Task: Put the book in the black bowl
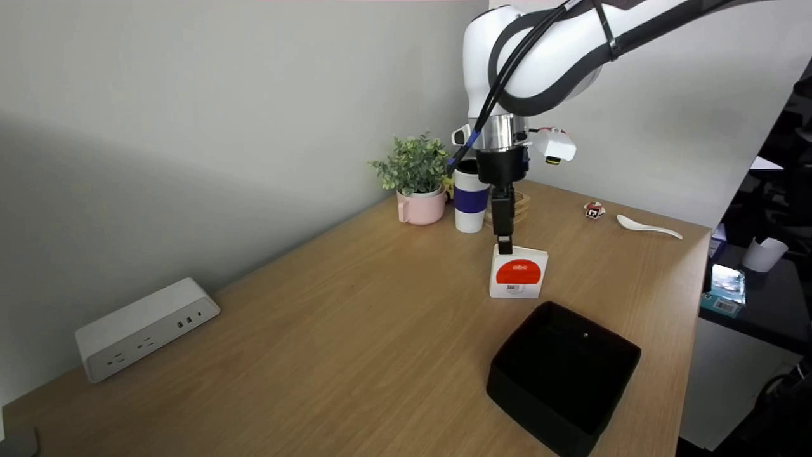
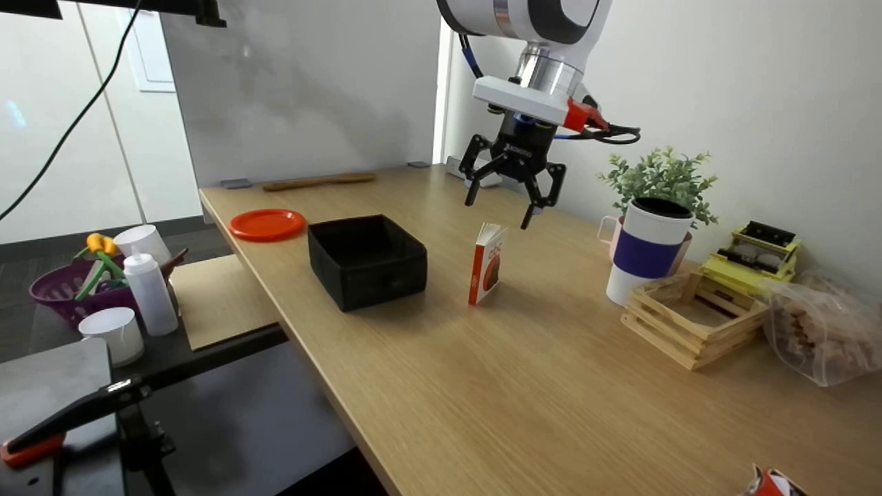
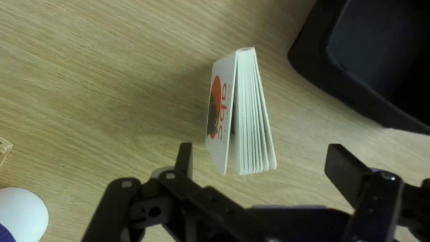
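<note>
White book (image 3: 247, 112), red circle on cover, upright, pages slightly fanned; end effector (image 2: 499, 211) spread wide, empty.

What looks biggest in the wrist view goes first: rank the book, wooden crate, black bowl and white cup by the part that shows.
1. Black bowl, cut off by the frame
2. Book, wholly inside the frame
3. White cup, partly in frame
4. Wooden crate, just a corner
Whole sizes may rank differently.
</note>
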### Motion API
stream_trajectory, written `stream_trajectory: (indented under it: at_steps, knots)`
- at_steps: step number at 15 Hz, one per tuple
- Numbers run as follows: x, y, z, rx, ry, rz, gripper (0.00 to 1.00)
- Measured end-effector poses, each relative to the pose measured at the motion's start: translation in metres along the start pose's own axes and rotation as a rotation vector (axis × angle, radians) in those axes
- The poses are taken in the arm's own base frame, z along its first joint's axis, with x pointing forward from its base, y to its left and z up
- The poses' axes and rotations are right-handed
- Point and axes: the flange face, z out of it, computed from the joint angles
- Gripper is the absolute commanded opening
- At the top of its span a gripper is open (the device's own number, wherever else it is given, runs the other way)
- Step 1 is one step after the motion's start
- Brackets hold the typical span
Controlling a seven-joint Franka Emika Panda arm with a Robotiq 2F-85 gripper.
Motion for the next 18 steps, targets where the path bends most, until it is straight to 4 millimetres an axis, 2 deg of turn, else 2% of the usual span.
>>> stream_trajectory:
  at_steps: [6,13,18]
  knots:
    - [-0.011,0.007,0.011,0.002,-0.092,-0.185,1.00]
    - [0.002,-0.011,0.030,0.038,-0.092,-0.236,1.00]
    - [0.008,-0.012,0.043,0.049,-0.095,-0.239,1.00]
